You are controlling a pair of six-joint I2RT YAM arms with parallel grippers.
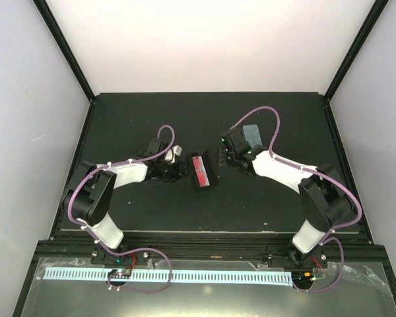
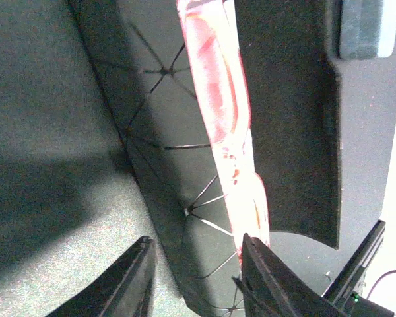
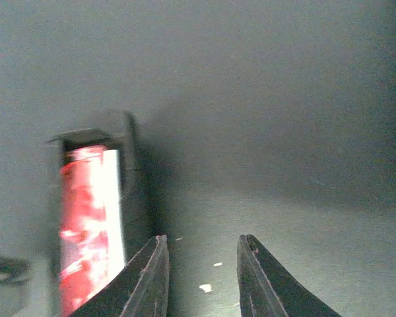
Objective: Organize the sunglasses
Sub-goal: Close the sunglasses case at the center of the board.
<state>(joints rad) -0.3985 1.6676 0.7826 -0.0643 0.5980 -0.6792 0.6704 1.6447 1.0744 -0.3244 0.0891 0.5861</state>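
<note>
Case: black case [image 2: 152,132] open mid-table, red inside.
Sunglasses: no pair made out; that red may be lining or the red pair.
Left gripper [image 2: 197,241]: jaws apart, astride the case edge.
Right gripper [image 3: 202,239]: jaws apart, empty, beside the case.
Risk: a finger snagging the edge drags the case.

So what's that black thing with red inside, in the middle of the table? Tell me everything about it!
It's an oblong black case lying open on the dark table, midway between the arms. Its inside looks glossy red with pale glare; lining or glasses, I can't tell. Thin pale lines cross its black wall. The left arm's jaws stand right beside it.
</note>
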